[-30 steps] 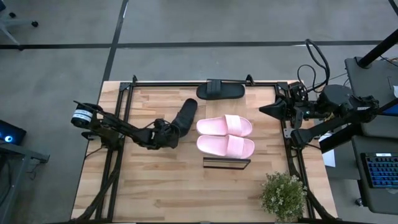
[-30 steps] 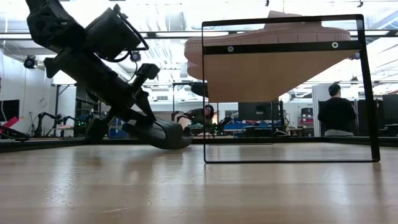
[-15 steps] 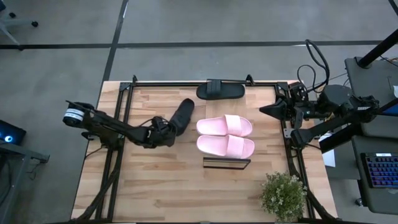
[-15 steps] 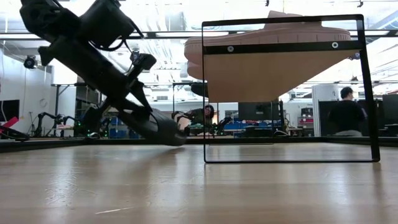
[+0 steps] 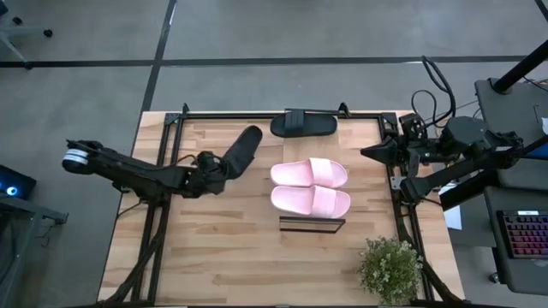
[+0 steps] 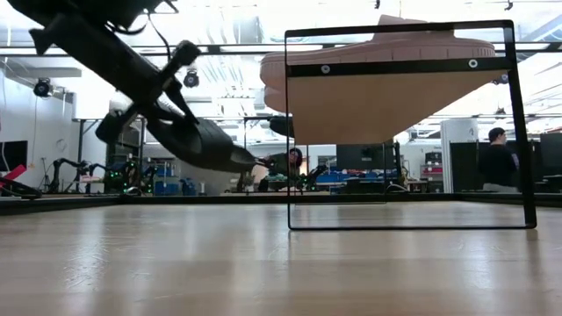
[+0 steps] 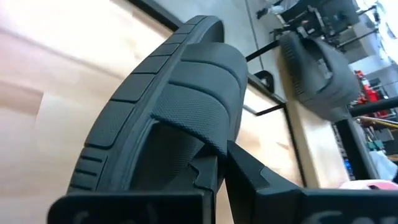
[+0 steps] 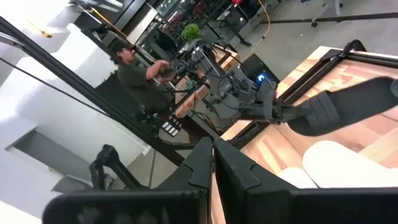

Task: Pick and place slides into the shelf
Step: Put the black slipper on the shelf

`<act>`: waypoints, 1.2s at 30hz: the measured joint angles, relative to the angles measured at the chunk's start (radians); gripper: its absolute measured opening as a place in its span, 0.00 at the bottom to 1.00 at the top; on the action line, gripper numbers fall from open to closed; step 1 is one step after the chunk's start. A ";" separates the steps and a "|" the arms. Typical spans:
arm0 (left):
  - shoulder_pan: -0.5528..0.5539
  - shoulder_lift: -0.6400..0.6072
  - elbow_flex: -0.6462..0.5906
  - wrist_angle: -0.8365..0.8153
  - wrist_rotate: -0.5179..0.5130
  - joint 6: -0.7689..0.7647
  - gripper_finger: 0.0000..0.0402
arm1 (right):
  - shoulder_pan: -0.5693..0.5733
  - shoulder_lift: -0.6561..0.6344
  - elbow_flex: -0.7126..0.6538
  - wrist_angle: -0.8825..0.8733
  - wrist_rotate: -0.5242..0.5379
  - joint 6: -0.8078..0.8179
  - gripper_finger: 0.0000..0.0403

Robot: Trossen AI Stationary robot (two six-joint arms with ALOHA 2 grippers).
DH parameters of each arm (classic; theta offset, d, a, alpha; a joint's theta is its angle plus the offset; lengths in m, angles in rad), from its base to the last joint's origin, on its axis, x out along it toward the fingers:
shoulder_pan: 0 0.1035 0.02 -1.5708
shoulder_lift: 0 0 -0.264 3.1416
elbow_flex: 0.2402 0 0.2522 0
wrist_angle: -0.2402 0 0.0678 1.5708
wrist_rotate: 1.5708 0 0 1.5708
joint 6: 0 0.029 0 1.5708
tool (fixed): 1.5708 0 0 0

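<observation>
My left gripper point(image 5: 214, 168) is shut on a black slide point(image 5: 241, 148) and holds it above the table's left-middle. It also shows in the low view point(image 6: 207, 145). A second black slide point(image 5: 303, 124) lies at the table's far edge. Two pale pink slides point(image 5: 310, 174) point(image 5: 312, 201) lie side by side on the shelf's plank top, soles down. They show on top of the shelf in the low view point(image 6: 378, 46). The shelf's black frame point(image 5: 312, 224) stands at mid-table. My right gripper point(image 5: 366, 152) waits shut at the table's right edge. My left gripper holds the black slide at its broad strap point(image 7: 198, 138), at the strap's edge nearest the wrist, pinched between the two fingers point(image 7: 249, 171). The fingers come level from the table's left and lie along the slide. The slide is lifted clear of the table and tilted, its free end pointing far-right.
A potted plant point(image 5: 391, 267) stands at the table's near right corner. The shelf's frame point(image 6: 518, 132) rises tall at mid-table. Bare wood tabletop point(image 5: 214, 248) lies near and left of the shelf. People show in the room behind point(image 6: 499, 158).
My left gripper has risen and drawn back toward the table's left and far edges, staying shut on the black slide. The slide, which rested on the table, is now lifted clear and has turned, its free end pointing more far-right.
</observation>
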 joint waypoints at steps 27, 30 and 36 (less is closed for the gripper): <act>0.035 -0.362 0.036 -0.023 0.132 0.455 0.00 | 0.001 0.010 0.000 0.000 -0.073 0.019 0.02; 0.044 -0.400 0.047 -0.021 0.158 0.494 0.00 | 0.000 0.013 0.000 0.000 -0.076 0.019 0.02; 0.075 -0.422 0.079 -0.023 0.284 0.543 0.00 | 0.001 0.006 0.000 0.000 -0.076 0.012 0.02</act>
